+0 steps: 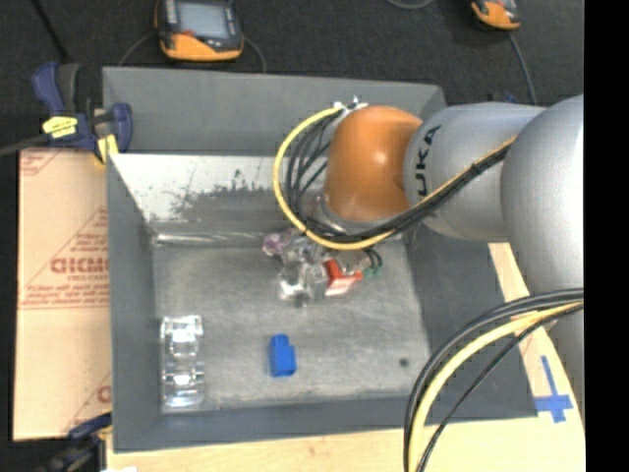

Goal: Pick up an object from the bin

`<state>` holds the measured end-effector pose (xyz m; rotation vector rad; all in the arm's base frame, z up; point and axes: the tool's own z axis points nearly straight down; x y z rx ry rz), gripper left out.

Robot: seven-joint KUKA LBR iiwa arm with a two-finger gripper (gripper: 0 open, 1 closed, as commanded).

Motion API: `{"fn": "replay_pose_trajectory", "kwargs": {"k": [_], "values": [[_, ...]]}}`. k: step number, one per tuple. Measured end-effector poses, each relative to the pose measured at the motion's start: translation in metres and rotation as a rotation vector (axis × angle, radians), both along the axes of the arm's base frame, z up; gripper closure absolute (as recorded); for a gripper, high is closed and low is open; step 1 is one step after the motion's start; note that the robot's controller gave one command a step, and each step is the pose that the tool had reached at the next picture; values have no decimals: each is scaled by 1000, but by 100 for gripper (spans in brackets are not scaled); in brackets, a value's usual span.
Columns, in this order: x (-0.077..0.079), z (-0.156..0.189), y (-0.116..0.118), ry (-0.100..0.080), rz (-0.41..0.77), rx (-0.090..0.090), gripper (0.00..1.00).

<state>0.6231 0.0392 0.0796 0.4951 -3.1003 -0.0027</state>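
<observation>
My gripper [299, 275] hangs low over the middle of the bin floor, below the arm's orange cover. A small red and white thing [340, 278] lies right beside it on its right, touching or nearly touching it. A small blue block [282, 356] lies on the floor in front of the gripper, well apart from it. A clear plastic piece [183, 360] rests in the bin's front left corner.
The arm with its orange cover and looped cables hides the back right part of the bin. A tiny dark speck sits on the floor at the front right.
</observation>
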Motion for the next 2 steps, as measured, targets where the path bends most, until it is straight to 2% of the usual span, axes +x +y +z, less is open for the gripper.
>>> {"fn": "replay_pose_trajectory", "kwargs": {"k": [1, 2], "values": [[-19, 95, -1, -14, 8, -1, 100], [-49, 145, 12, -11, -7, 1, 100]]}}
